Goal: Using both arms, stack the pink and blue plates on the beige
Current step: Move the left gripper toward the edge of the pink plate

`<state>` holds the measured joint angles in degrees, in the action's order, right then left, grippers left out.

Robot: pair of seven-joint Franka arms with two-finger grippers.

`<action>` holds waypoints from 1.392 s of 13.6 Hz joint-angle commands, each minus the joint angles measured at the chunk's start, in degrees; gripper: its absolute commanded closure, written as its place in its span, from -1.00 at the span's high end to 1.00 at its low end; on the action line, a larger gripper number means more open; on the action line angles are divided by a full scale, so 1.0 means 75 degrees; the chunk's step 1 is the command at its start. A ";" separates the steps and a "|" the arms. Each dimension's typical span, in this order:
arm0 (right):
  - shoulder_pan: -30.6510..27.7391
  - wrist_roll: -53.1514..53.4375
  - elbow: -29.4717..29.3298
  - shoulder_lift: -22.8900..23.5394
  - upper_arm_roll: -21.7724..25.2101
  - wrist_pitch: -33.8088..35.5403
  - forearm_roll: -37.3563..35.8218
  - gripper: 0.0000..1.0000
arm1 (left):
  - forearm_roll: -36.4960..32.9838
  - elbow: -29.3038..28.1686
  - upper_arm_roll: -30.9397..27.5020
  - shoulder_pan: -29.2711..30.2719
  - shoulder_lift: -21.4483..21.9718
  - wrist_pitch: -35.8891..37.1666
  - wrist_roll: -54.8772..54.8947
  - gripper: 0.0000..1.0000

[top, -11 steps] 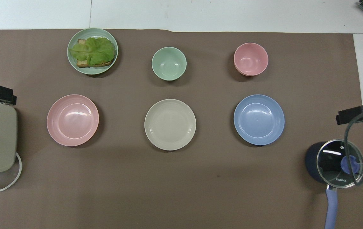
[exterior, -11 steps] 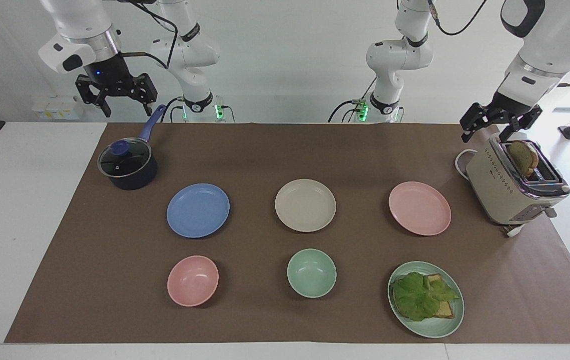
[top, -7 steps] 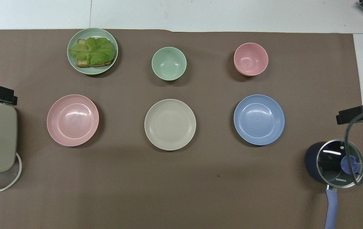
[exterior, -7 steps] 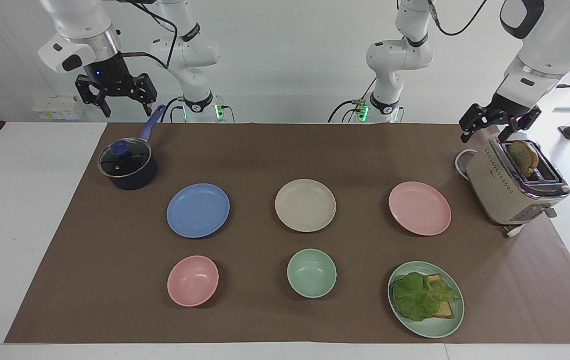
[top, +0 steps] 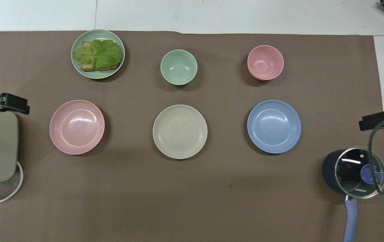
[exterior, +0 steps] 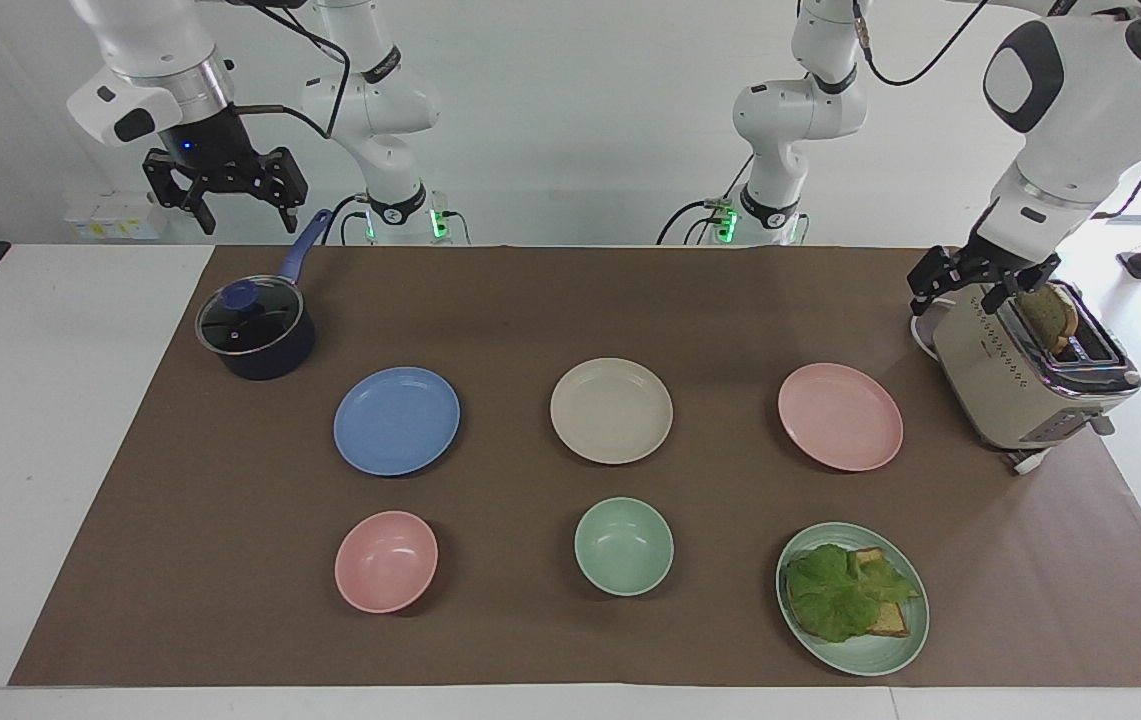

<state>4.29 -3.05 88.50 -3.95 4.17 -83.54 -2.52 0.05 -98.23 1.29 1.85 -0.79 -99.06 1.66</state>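
Nothing is stacked yet: three plates are lined up in a row across the brown-covered worktop (exterior: 180,520). The round cream-beige matte plate (exterior: 611,410) is seen in the middle, the flat pale pink plate (exterior: 840,416) toward the left arm's end, the flat periwinkle blue plate (exterior: 396,420) toward the right arm's end, each well apart from the next.

The left claw (exterior: 975,283) is held up over the beige-and-chrome toaster (exterior: 1030,375), fingers spread, nothing gripped. The right claw (exterior: 226,192) is poised above the dark blue lidded saucepan (exterior: 255,333), fingers likewise parted and empty.

The step in hand is judged to be the approach. Each plate is best taken at its rim on the side facing its own arm, with one finger slid under the lip. One plate should be laid centred on the beige before the second is brought over, so that the arms are kept from meeting above it.

On the saucepan's glass lid (top: 360,173), "KONKA" can be read.
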 commanded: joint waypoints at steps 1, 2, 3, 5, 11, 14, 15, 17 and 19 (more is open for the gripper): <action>-0.0022 -0.0109 0.0130 -0.0094 0.0006 -0.0158 0.0031 1.00 | -0.0054 -0.0951 0.0028 0.0268 0.0060 -0.1144 0.0002 1.00; -0.0022 -0.0109 0.0165 -0.0106 0.0006 -0.0169 0.0043 1.00 | -0.0054 -0.1174 0.0028 0.0350 -0.0045 -0.1519 0.0013 1.00; -0.0022 -0.0097 0.0165 -0.0106 0.0006 -0.0181 0.0043 1.00 | -0.0054 -0.1327 0.0028 0.0433 -0.0162 -0.1859 0.0013 1.00; -0.0022 -0.0109 0.0165 -0.0106 -0.0005 -0.0181 0.0066 1.00 | -0.0054 -0.1504 0.0028 0.0515 -0.0466 -0.2131 0.0013 1.00; -0.0022 -0.0097 0.0165 -0.0106 -0.0005 -0.0193 0.0102 1.00 | -0.0054 -0.2113 0.0028 0.0609 -0.1323 -0.3326 -0.0266 1.00; -0.0022 -0.0109 0.0177 -0.0106 -0.0005 -0.0275 0.0113 1.00 | -0.0054 -0.2464 0.0028 0.0609 -0.1360 -0.3515 -0.0642 1.00; -0.0022 -0.0109 0.0177 -0.0106 0.0006 -0.0263 0.0113 1.00 | -0.0054 -0.2744 0.0028 0.0598 -0.1289 -0.3561 -0.0898 1.00; -0.0022 -0.0109 0.0177 -0.0106 0.0006 -0.0263 0.0113 1.00 | -0.0054 -0.3108 0.0028 0.0597 -0.1172 -0.3585 -0.1030 1.00; -0.0033 -0.0109 0.0177 -0.0118 0.0006 -0.0275 0.0113 1.00 | -0.0054 -0.3274 0.0028 0.0597 -0.1136 -0.3644 -0.1041 1.00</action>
<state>4.33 -3.05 88.61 -3.95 4.17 -84.30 -2.49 0.05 -119.14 1.22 5.83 -11.89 -124.51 -5.06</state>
